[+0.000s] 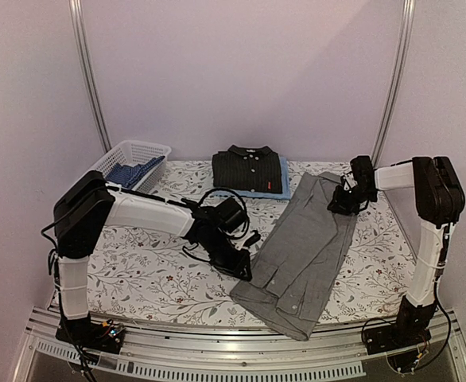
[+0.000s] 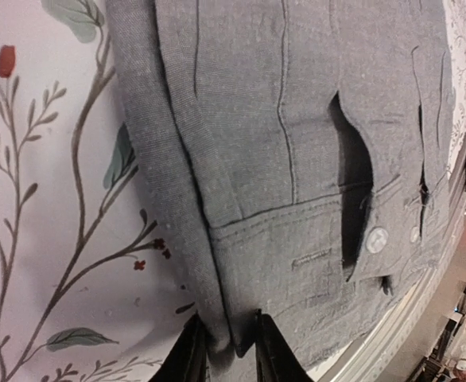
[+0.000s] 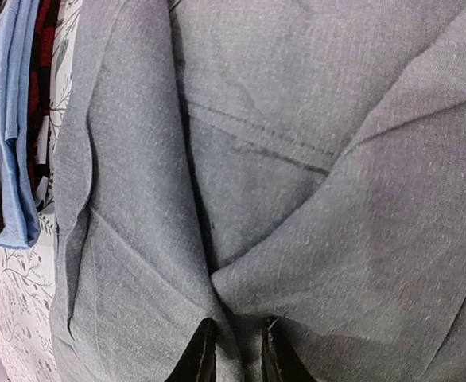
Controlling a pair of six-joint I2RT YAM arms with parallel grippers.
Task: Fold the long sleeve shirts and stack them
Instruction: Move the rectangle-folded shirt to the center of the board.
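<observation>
The left gripper is pinching the left edge of the grey shirt close to its near end, its fingers nearly together with a fold of cloth running between them. The right gripper is gripping the same shirt at its far end, jaws drawn in narrow on a gathered ridge of grey fabric. The shirt is lying as a long folded strip, slanting from the far right of the floral table down to its near edge, where a corner seems to be reaching the rim. At the far middle the black shirt is sitting folded on the light blue shirt, and a white lattice basket at the far left is holding blue patterned cloth

Both holds are looking shallow, so a lift could be pulling the fabric free of one side. If one arm is rising faster than the other, the tucked sleeve may be spilling out, and the near end may be sliding off the table
</observation>
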